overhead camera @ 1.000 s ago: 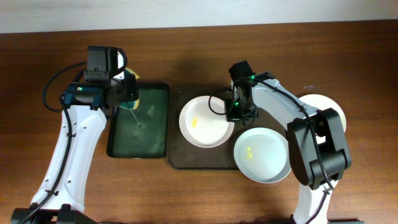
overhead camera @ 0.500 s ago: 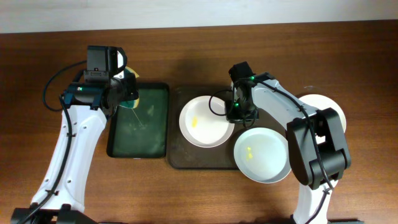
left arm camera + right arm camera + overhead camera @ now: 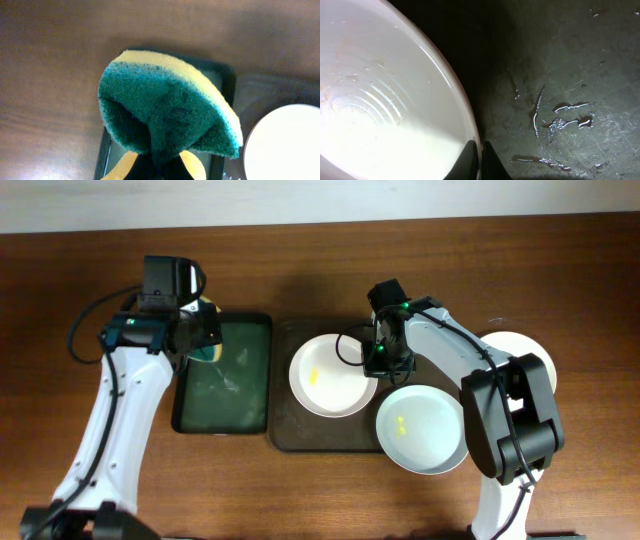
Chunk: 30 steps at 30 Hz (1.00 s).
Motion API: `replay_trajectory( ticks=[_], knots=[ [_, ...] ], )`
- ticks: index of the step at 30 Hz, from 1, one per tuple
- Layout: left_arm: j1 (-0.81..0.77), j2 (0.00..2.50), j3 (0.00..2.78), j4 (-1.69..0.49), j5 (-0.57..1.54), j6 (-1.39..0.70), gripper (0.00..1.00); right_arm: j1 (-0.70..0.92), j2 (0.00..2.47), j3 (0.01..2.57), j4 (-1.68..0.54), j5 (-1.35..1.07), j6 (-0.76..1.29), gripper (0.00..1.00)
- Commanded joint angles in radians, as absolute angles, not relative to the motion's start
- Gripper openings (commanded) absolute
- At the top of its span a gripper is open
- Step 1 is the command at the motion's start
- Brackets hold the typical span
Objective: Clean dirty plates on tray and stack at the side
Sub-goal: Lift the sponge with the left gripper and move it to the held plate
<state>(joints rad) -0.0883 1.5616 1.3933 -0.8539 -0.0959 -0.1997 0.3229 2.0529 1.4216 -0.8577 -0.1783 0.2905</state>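
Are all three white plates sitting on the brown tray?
No, one plate lies on the table to the right, off the tray.

White plates (image 3: 333, 375), two smudged yellow; dark brown tray (image 3: 300, 432); green-and-yellow sponge (image 3: 165, 107).

Overhead evenly bright, left wrist view soft and blurred, right wrist dim, glare on plate (image 3: 380, 125)
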Motion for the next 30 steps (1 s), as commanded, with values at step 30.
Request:
replay_trajectory(
  ticks=[30],
  knots=[
    [-0.433, 2.127, 1.771, -1.058, 0.068, -0.415, 0.00, 0.319, 2.067, 1.414, -0.856, -0.172, 0.292, 0.04]
  ],
)
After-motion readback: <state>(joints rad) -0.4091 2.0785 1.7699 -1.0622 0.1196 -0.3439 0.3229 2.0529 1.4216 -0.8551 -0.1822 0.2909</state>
